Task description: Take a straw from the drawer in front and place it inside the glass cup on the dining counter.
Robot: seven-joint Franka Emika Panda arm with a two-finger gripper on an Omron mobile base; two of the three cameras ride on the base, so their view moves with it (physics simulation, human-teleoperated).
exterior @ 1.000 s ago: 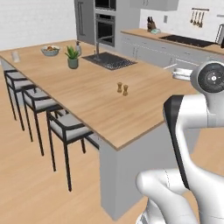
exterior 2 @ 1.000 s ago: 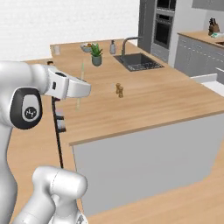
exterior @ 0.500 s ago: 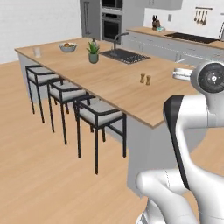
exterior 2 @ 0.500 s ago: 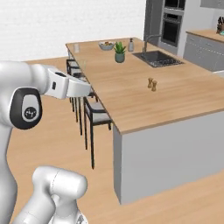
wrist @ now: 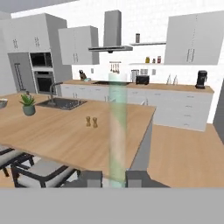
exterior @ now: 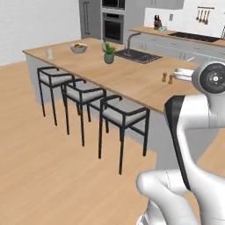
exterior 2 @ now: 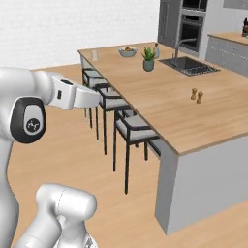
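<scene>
Fingers (wrist: pixel 117 178) are closed on the straw (wrist: pixel 117 131), held upright between them. Carriage is judged in hand. The glass cup (exterior: pixel 49 53) stands at the surface's (exterior 2: pixel 160 104) far corner; it must be approached next.

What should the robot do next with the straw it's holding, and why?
Probably keep driving along the dining counter toward its far end. The straw is clamped upright in the shut jaws, while the glass cup stands at the far corner, likely beyond reach.
</scene>
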